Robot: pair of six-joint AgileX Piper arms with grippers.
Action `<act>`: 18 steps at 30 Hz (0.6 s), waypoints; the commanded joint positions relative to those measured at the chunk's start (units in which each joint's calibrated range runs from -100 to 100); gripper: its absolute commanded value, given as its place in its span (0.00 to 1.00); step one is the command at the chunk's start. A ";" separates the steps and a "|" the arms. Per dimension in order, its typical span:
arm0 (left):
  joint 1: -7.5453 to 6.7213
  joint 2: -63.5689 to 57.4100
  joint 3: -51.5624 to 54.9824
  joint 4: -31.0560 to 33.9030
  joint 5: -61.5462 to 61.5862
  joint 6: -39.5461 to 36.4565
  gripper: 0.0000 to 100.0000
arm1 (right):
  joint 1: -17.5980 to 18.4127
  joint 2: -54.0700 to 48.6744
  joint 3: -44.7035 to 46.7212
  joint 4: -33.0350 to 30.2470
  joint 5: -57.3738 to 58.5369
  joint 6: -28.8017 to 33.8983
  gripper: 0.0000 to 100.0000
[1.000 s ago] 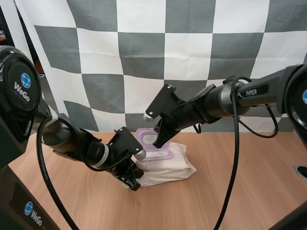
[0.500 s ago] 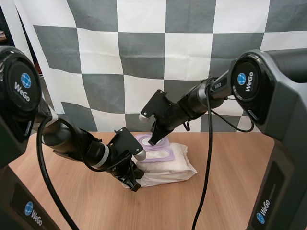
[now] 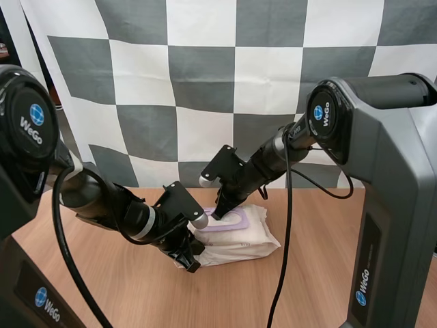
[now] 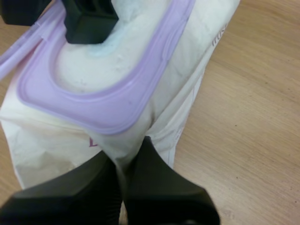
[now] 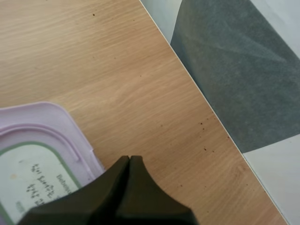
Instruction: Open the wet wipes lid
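Lilac-framed wet wipes pack (image 3: 240,236) pinched by left end effector (image 4: 125,152); right end effector (image 3: 218,214), closed empty, at its opening.

Lighting's soft and even, seems to come from overhead. The table (image 3: 328,273) is evenly bright, just a faint shadow along the near side of the pack of wet wipes (image 3: 249,236). The left gripper (image 4: 125,157) comes out as a dark lump

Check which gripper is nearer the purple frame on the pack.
Right. The right gripper pokes down inside the frame, at the opening. The left gripper pinches the pack at its near end, just outside the frame.
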 commanded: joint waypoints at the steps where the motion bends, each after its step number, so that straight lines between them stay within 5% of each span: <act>1: 0.04 0.09 0.03 -0.05 -0.16 0.88 0.00 | 0.00 -2.15 -0.47 -1.02 -3.10 -0.09 0.00; 5: 0.04 0.09 0.03 -0.05 -0.16 0.88 0.00 | 0.00 -10.81 -0.60 -2.59 -4.27 0.87 0.00; 9: 0.04 0.09 0.03 1.47 -0.16 0.88 0.05 | 0.00 -22.59 -0.60 -13.25 -4.56 12.72 0.00; 12: 0.04 -0.05 0.03 3.88 -0.16 0.88 0.35 | 0.00 -31.13 -0.60 -28.49 -2.22 24.47 0.00; 15: 0.04 -0.78 0.03 4.85 1.37 0.88 0.96 | 0.00 -39.35 -0.60 -42.48 4.28 36.33 0.00; 18: 0.04 -3.60 0.03 4.75 4.89 0.88 1.00 | 0.00 -47.13 -0.60 -50.39 12.53 44.30 0.00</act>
